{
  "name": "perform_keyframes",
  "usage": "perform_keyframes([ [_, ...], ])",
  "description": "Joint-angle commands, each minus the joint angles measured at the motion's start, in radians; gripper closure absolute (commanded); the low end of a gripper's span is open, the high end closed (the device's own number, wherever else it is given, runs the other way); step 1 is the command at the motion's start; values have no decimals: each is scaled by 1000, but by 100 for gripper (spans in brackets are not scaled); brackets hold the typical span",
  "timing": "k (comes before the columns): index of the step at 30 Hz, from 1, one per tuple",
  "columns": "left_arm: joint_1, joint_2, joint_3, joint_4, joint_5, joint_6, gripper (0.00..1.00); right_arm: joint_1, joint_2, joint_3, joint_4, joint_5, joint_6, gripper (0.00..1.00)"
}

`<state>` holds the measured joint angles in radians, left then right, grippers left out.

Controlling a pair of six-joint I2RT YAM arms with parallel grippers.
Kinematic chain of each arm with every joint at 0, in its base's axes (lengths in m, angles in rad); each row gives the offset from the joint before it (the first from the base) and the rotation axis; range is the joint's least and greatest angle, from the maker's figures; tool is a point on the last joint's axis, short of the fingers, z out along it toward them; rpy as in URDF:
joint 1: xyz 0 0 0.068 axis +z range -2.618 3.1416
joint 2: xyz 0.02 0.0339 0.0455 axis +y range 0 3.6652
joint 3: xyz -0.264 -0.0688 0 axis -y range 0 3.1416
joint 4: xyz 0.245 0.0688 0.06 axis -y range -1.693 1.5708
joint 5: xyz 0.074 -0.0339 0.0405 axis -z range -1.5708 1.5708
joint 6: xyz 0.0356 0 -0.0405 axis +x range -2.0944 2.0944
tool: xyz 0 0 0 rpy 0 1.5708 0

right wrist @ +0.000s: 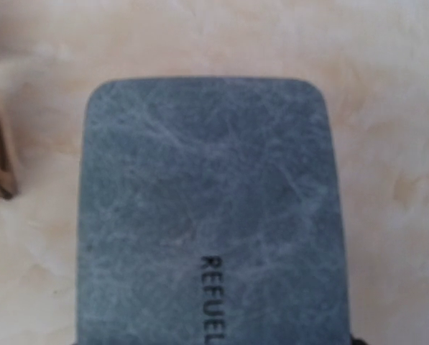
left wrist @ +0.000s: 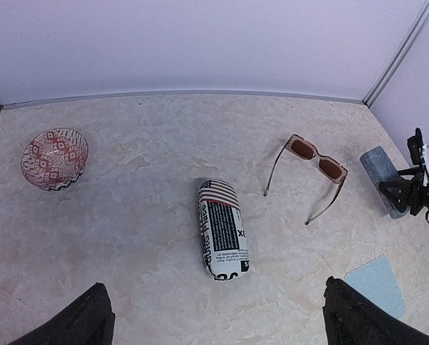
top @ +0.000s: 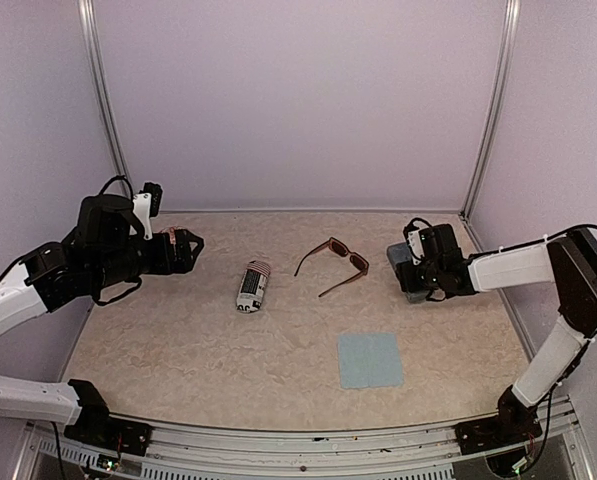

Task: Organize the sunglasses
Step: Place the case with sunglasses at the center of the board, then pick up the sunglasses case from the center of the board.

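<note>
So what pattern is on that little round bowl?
The small round bowl has red-and-white diamonds, clearest in the left wrist view.

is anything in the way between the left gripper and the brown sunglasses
Partly: the striped pouch lies on the table between the open left gripper and the brown sunglasses, just to the near side of the straight line. Nothing else visible lies in between.

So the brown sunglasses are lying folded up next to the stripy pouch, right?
Not quite. The sunglasses do lie next to the stripy pouch, but their arms are spread open, not folded up. The left wrist view shows it best.
</note>
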<state>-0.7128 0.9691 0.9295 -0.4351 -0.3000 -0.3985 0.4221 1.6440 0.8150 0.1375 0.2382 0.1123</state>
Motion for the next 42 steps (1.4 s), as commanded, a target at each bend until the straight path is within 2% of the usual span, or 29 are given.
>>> perform_keyframes([
  [1,9,-3,41,1,-11,-12,1,-4,68,20,87,56,106,68],
  [5,9,-9,44,-11,-17,-18,1,-4,103,20,100,43,153,63],
  [10,9,1,51,-15,-13,-24,1,-4,114,13,91,33,167,48],
  [18,10,37,67,-1,-5,-31,1,-3,-4,-2,89,27,119,14],
  [19,10,45,69,2,-3,-32,1,-4,-23,0,91,15,106,2],
  [20,10,51,70,5,0,-34,1,-3,-42,2,87,11,95,0],
  [25,12,112,111,0,1,-45,1,-6,-148,11,99,32,63,0],
  [27,12,140,128,-2,-2,-53,1,-14,-171,53,39,38,89,0],
  [31,12,206,169,-2,-6,-68,1,-53,-161,160,-111,-106,138,0],
  [35,12,329,241,-37,-26,-96,1,-54,-195,129,-88,-188,130,0],
  [42,7,591,408,-117,-19,-142,1,-53,-255,88,-107,-359,154,10],
])
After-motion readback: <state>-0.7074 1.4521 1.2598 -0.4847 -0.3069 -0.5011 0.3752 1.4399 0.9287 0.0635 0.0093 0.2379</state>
